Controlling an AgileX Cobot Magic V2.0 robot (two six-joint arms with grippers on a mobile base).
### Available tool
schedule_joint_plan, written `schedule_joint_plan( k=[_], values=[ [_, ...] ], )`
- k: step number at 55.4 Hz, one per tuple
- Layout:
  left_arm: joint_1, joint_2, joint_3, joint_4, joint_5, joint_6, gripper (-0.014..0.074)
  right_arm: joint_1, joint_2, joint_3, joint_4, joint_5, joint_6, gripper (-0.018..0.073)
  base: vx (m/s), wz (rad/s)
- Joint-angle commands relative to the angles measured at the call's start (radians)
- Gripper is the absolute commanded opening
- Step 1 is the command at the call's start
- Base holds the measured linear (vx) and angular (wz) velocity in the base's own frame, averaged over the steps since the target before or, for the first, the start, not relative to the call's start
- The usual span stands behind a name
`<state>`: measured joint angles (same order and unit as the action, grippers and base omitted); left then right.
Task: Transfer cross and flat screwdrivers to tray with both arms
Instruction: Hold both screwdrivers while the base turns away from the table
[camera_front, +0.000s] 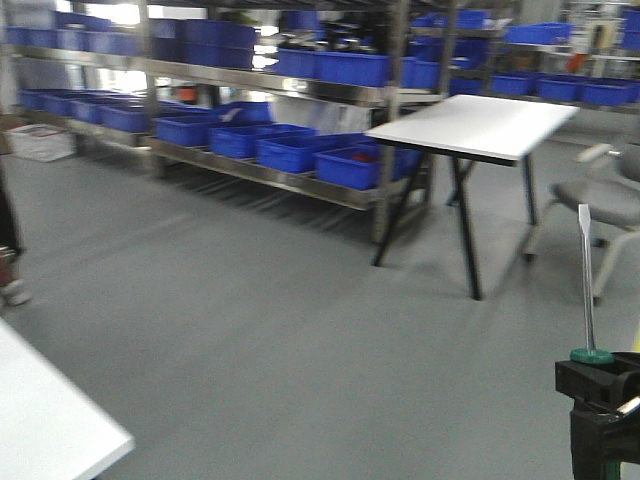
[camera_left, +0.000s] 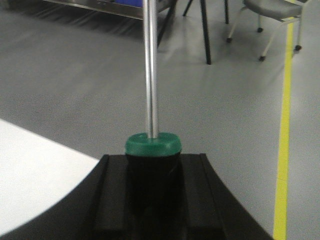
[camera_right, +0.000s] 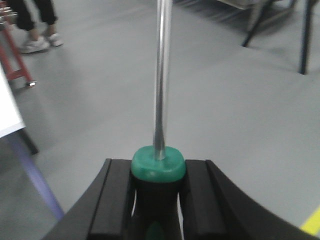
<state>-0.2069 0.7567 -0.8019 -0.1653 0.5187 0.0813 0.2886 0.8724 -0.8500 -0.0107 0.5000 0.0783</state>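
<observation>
Left pincer (camera_left: 152, 172) clamps a screwdriver (camera_left: 151, 75) upright, white table (camera_left: 30, 175) at its left, chair (camera_left: 272, 10) ahead-right; right pincer (camera_right: 158, 175) clamps another screwdriver (camera_right: 162, 75), seemingly someone's legs (camera_right: 35, 20) far left.

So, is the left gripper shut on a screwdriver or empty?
Shut on the screwdriver: the left gripper presses both sides of its green-capped handle.

Front view. Open grey floor (camera_front: 250, 330) fills the centre, passable from 6 toward 11 o'clock. Obstacles ring it: shelving rack (camera_front: 200, 72) with blue bins (camera_front: 290, 152) from 10 to 12 o'clock; white trestle table (camera_front: 480, 125) at 1 o'clock; office chair (camera_front: 600, 200) at 3 o'clock; upright screwdriver (camera_front: 586, 290) at 4 o'clock; second white tabletop (camera_front: 45, 425) at 8 o'clock.
</observation>
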Motion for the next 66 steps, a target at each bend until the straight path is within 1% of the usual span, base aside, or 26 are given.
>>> schedule_joint_plan(
  k=[1,37,54,66],
  values=[
    [-0.006,-0.005,-0.030,-0.017,-0.087,0.001,-0.0003,-0.001,-0.013,-0.032,-0.011,-0.086,-0.007,-0.0008,0.09,-0.74],
    [-0.006,-0.005,-0.030,-0.017,-0.087,0.001,-0.0003,-0.001,-0.013,-0.032,-0.011,-0.086,-0.007,-0.0008,0.22,-0.62],
    [-0.006,-0.005,-0.030,-0.017,-0.087,0.001,-0.0003,-0.001,-0.013,-0.032,-0.011,-0.082,-0.007,-0.0008,0.36,-0.41],
    [-0.006,-0.005,-0.030,-0.017,-0.087,0.001,-0.0003,-0.001,-0.013,-0.032,-0.011,-0.082,-0.007,-0.0008,0.42,-0.20]
  ],
)
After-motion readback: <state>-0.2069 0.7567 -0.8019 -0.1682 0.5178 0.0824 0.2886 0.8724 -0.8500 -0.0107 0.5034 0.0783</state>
